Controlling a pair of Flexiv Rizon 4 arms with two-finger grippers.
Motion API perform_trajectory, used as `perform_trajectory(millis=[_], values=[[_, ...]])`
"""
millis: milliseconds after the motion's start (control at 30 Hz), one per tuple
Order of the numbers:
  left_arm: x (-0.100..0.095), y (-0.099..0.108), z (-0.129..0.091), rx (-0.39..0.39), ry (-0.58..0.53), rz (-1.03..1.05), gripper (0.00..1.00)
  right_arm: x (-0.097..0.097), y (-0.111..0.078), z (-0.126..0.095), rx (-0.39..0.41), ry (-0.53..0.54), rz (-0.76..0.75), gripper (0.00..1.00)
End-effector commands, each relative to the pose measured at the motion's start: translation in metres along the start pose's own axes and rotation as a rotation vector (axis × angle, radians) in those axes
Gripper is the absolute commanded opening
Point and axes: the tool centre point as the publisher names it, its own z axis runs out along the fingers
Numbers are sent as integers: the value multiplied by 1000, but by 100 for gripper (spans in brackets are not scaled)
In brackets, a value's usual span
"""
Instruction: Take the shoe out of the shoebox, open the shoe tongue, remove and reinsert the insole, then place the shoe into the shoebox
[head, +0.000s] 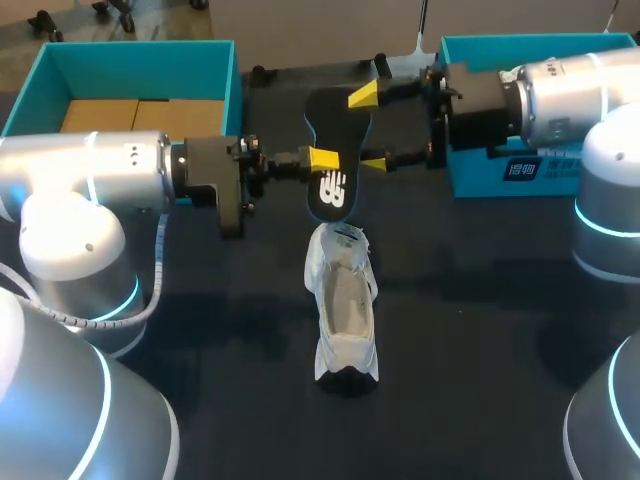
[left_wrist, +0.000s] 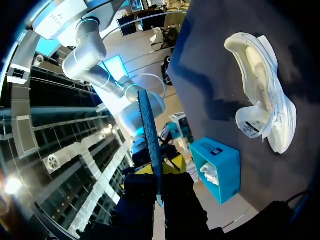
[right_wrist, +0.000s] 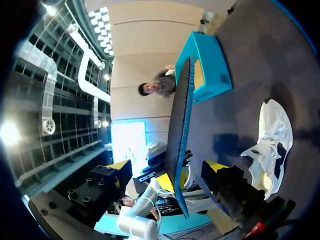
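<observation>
A white shoe (head: 343, 300) lies on the dark table (head: 480, 340). Its opening faces up.

The black insole (head: 335, 150) is out of the shoe. It is up in the air, just past the shoe's far end. The end with the white logo is the end closest to the shoe.

The left gripper (head: 320, 160) comes in from the shoe's left side. It is pinching the insole tight, near the logo end. From the left wrist you see the insole as a thin edge standing up out of the closed fingers, with the shoe off to one side on the table.

The right gripper (head: 370, 130) comes in from the shoe's right side, a bit farther from the shoe than the left one. Its two yellow fingers (right_wrist: 117, 167) are spread wide. The insole is between them, but there is a gap on each side, so this gripper is not holding it.

One teal box (head: 130, 70) sits far behind the shoe on the left. Another teal box (head: 520, 180) sits far behind the shoe on the right.
</observation>
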Motion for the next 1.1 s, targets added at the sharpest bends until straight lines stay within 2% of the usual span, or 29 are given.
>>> perform_trajectory(millis=[33, 67, 133, 300, 467, 933, 1100], values=[[1, -1, 1, -3, -2, 2, 0, 4, -1, 6, -6, -21, 8, 76], [1, -1, 1, -3, -2, 2, 0, 4, -1, 7, -6, -22, 10, 75], [1, -1, 1, -3, -2, 2, 0, 4, -1, 7, -10, -29, 18, 65], [1, -1, 1, -3, -2, 2, 0, 2, 0, 9, -15, -34, 41, 60], [1, -1, 1, -3, -2, 2, 0, -3, 3, 11, -18, -38, 79, 47], [1, -1, 1, -3, -2, 2, 0, -7, 5, 13, -12, -15, 94, 42], [1, -1, 1, -3, -2, 2, 0, -8, 6, 14, -16, -8, 105, 33]])
